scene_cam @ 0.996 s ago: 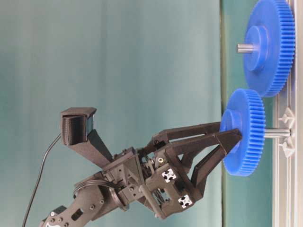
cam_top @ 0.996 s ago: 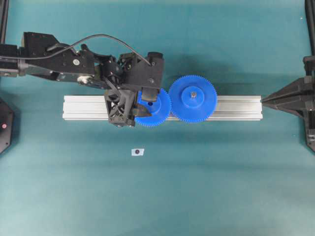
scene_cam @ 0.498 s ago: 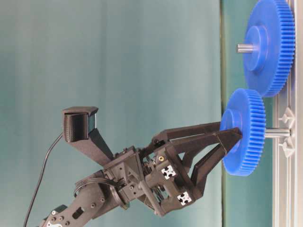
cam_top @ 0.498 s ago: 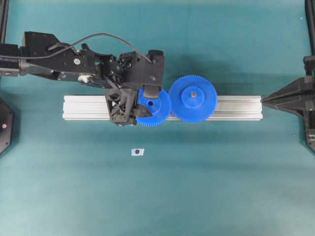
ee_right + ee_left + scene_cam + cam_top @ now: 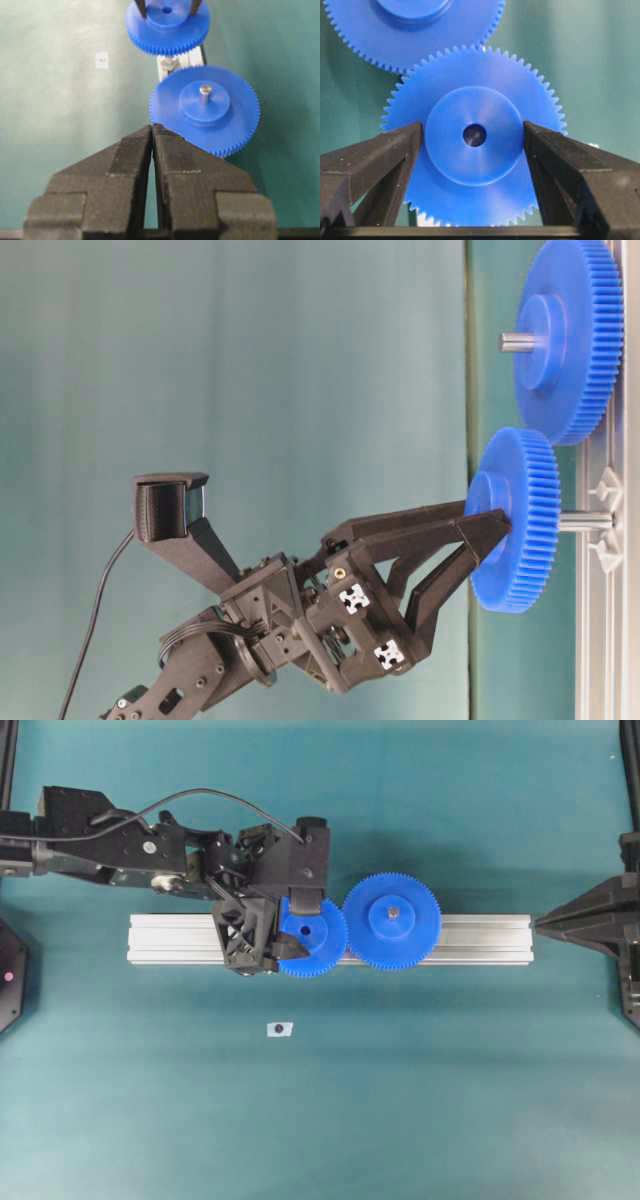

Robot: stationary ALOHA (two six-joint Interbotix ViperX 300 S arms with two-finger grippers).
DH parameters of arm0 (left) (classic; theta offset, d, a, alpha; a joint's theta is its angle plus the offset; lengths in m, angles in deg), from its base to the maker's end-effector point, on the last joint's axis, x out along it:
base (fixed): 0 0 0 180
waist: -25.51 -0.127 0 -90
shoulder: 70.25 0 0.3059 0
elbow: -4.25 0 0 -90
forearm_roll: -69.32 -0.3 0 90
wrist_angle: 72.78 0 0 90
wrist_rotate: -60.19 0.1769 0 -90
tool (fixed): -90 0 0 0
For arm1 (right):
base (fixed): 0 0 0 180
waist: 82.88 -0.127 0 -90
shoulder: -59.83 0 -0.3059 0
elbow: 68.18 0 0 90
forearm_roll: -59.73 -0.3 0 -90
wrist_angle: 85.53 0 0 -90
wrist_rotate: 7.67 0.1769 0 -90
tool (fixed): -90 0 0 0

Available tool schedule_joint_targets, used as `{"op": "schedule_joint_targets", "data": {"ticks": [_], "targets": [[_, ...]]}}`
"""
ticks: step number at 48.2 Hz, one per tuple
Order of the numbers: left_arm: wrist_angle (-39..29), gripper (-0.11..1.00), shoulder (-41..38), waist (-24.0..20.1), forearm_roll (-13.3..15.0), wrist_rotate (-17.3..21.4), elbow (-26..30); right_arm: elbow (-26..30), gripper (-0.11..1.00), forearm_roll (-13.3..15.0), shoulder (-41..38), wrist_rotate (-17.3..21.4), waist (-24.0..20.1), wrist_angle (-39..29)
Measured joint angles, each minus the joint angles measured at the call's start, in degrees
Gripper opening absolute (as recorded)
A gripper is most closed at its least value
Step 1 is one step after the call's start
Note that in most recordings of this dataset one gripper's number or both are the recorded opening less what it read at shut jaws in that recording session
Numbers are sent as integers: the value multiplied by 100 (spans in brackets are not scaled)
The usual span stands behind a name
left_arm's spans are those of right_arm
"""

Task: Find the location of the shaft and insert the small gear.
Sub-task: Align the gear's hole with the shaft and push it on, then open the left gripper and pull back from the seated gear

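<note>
so you have the green table [image 5: 420, 1100] filling the overhead view, and across its middle lies a long silver aluminium rail [image 5: 480, 940], running left to right. your left arm [image 5: 110, 845] reaches in from the left edge and ends over the rail's left half. at the far right edge the right arm [image 5: 590, 920] sits back, pointing toward the rail's end but well apart from both gears.

on the rail sit two blue toothed wheels, side by side with their teeth meeting. the large gear [image 5: 392, 921] is the right one, with a grey pin tip showing at its hub. just left of it is the small gear [image 5: 312, 938], only partway onto the shaft [image 5: 585, 522]; in the table-level view you can see that grey pin running from the gear's back face to the rail, with the gear standing off the rail along it. through the left wrist camera the small gear's dark centre hole [image 5: 474, 135] faces you squarely.

your left end effector [image 5: 474, 136] has its fingers [image 5: 395, 150] spread to either side of the small gear's raised hub, right at the hub's rim; from these views you cannot tell whether they touch it or stand a hair clear.

your right end effector [image 5: 152, 131] has its two ridged fingers pressed together with nothing between them.

smallest of all, a little white tag [image 5: 280, 1029] with a dark dot lies on the table in front of the rail, below the small gear.
</note>
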Motion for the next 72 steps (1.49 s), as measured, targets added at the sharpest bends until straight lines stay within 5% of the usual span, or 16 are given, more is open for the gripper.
{"op": "schedule_joint_targets", "data": {"ticks": [40,46,59,72], "targets": [[97,85,308,264,-9,-589,352,0,11,0,9,264,9,0],[167,68,615,264,-9,-527,378,0,11,0,9,264,9,0],[738,6,712,264,-9,-633,0,-26,11,0,18,264,9,211],[1494,0,202,308,-9,-1362,-352,-53,11,0,26,264,9,246]]}}
